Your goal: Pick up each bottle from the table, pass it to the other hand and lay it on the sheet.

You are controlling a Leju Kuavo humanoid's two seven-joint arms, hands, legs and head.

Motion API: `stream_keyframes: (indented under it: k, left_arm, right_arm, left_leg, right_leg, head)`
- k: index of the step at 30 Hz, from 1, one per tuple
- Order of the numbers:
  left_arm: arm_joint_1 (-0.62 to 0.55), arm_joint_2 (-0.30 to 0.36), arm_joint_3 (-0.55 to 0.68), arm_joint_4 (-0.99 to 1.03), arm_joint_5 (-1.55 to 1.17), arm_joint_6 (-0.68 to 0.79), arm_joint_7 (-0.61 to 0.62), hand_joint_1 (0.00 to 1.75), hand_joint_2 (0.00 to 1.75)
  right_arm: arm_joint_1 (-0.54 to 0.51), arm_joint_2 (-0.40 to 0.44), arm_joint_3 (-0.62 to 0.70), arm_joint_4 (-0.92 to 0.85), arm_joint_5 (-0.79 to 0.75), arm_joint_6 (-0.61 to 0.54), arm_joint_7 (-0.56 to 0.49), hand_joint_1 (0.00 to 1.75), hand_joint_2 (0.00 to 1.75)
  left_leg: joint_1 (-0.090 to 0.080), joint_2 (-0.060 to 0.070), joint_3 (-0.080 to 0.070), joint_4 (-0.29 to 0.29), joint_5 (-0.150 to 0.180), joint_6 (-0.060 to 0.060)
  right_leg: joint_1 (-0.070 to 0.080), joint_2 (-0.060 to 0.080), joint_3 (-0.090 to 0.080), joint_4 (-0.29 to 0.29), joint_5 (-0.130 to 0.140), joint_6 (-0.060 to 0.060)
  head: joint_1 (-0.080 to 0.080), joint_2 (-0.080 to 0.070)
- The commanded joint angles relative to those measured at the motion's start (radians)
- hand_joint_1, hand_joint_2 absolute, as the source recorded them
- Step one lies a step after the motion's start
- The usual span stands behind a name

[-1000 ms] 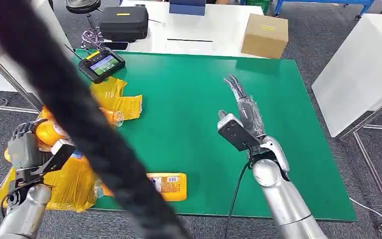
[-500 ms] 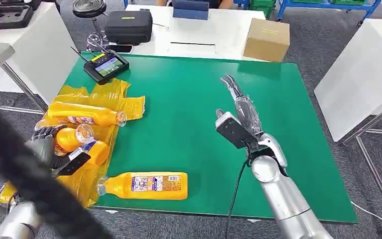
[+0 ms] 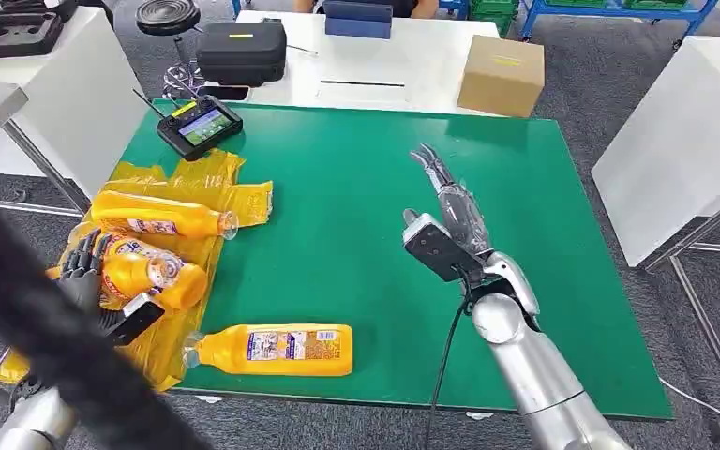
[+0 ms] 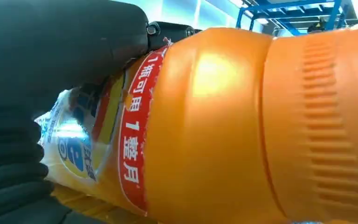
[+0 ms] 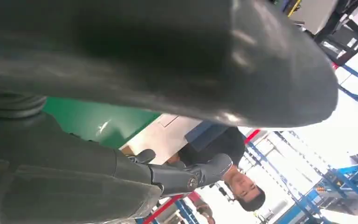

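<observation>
Left hand (image 3: 80,272): at the left edge of the green table (image 3: 356,187), over the crumpled yellow sheet (image 3: 197,178), fingers opened beside an orange bottle (image 3: 145,274) whose neck pointed toward the table's middle; the left wrist view showed the same bottle (image 4: 242,126) close up, its red-banded label next to the dark fingers (image 4: 9,163). Second orange bottle (image 3: 159,215): lay on its side on the sheet, just beyond the first one, neck pointing right. Third orange bottle (image 3: 277,349): lay on its side near the table's front edge, cap end (image 3: 190,352) touching the sheet's fringe, body on bare green surface. Handheld controller with lit screen (image 3: 199,124): rested at the table's far left corner, beyond the sheet. Black case (image 3: 241,49): sat on the white table (image 3: 412,61) behind. Right hand (image 3: 450,202): hovered over the middle of the green table, well apart from every bottle, fingers stretched out straight and holding nothing (a clear film seemed to cover them). Cardboard box (image 3: 502,75): stood on the white table, at the far right corner. A person (image 5: 223,163) in a dark top appeared in the right wrist view beyond the tables.
</observation>
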Motion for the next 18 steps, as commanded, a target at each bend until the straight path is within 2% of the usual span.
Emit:
stream_keyframes:
  k: [1, 9, 18]
  left_arm:
    - [0.069, 0.003, -0.028, -0.018, 0.044, -0.016, 0.008, 0.0, 0.0]
    - [0.132, -0.007, 0.093, -0.276, 0.313, -0.174, -0.01, 0.0, 0.0]
    - [0.135, -0.007, 0.096, -0.282, 0.317, -0.181, -0.004, 0.0, 0.0]
  right_arm:
    - [-0.058, -0.008, 0.058, 0.085, -0.005, 0.004, 0.003, 0.0, 0.0]
    - [-0.06, -0.002, 0.072, 0.085, -0.01, 0.018, 0.009, 0.0, 0.0]
    - [-0.061, -0.002, 0.073, 0.085, -0.01, 0.019, 0.01, 0.0, 0.0]
  left_leg:
    - [0.0, 0.006, 0.002, -0.002, 0.0, -0.005]
    - [0.001, 0.006, 0.0, -0.001, 0.0, -0.005]
    - [0.002, 0.005, -0.004, -0.001, 0.0, -0.004]
  right_leg:
    - [0.0, 0.005, -0.001, -0.002, 0.001, -0.003]
    - [0.001, 0.005, -0.002, -0.001, 0.001, -0.002]
    - [0.001, 0.004, -0.006, -0.001, 0.001, -0.002]
  head:
    - [0.0, 0.0]
    - [0.0, 0.0]
    - [0.0, 0.0]
